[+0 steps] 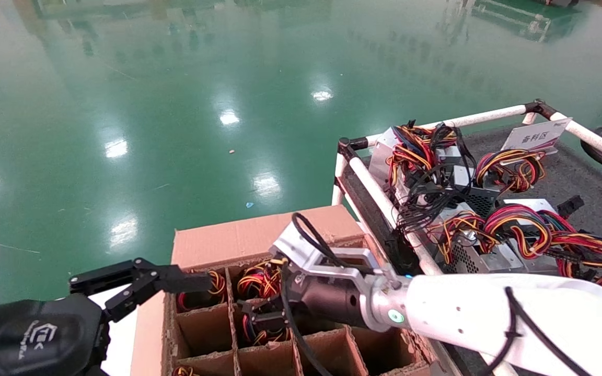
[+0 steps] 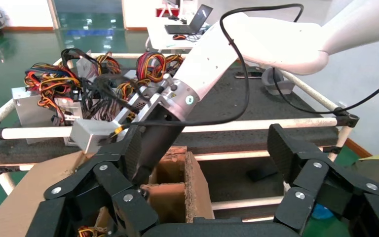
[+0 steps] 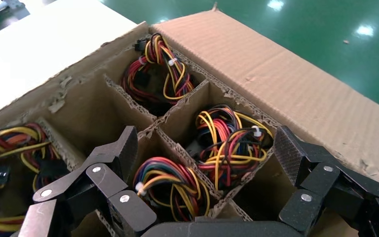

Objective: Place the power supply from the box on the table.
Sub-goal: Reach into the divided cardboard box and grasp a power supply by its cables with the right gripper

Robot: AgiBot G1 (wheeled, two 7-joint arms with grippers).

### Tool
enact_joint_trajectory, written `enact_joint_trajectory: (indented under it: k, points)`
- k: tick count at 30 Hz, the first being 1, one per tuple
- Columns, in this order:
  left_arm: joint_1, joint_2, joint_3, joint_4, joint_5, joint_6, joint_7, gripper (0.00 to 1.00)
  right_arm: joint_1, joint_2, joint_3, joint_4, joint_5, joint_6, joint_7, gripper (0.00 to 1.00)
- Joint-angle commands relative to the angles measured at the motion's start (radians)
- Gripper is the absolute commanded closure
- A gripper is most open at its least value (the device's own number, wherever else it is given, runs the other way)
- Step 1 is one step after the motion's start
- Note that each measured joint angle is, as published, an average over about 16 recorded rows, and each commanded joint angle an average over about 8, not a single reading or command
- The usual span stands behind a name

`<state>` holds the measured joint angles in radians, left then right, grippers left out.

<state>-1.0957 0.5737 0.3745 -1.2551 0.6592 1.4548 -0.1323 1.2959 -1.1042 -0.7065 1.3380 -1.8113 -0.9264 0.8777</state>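
Note:
The box (image 1: 259, 235) is a brown carton with a cardboard grid of cells. Looped red, yellow and black wire bundles fill several cells, and the metal cases under them are hidden. My right gripper (image 1: 253, 313) reaches in from the table side and hangs open just above the grid. In the right wrist view that gripper (image 3: 207, 153) spans two cells, one holding a power supply's wire loop (image 3: 229, 143) and the other a second loop (image 3: 170, 187). It touches neither. My left gripper (image 1: 141, 284) is open and empty at the box's left edge (image 2: 197, 192).
The table (image 1: 583, 177), dark grey with white pipe rails (image 1: 379, 193), stands right of the box. Several power supplies with tangled wires (image 1: 437, 172) lie on it, and a small white sign (image 1: 536, 137) stands at its far edge. Green floor lies beyond.

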Motion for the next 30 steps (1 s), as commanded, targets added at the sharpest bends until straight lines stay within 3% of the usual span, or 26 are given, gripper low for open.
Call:
enact_joint_trajectory:
  k: [1, 3, 12, 30]
  points:
    - [0.000, 0.000, 0.000, 0.000, 0.000, 0.000, 0.000, 0.00, 0.007, -0.017, -0.011, 0.000, -0.040, 0.006, 0.043, 0.90]
    - [0.000, 0.000, 0.000, 0.000, 0.000, 0.000, 0.000, 0.00, 0.009, -0.027, -0.017, -0.002, -0.071, 0.010, 0.073, 1.00]
    - [0.000, 0.000, 0.000, 0.000, 0.000, 0.000, 0.000, 0.00, 0.011, -0.054, -0.030, -0.006, -0.143, 0.015, 0.153, 1.00]
    - [0.000, 0.000, 0.000, 0.000, 0.000, 0.000, 0.000, 0.00, 0.015, -0.088, -0.043, -0.022, -0.203, 0.022, 0.202, 1.00]
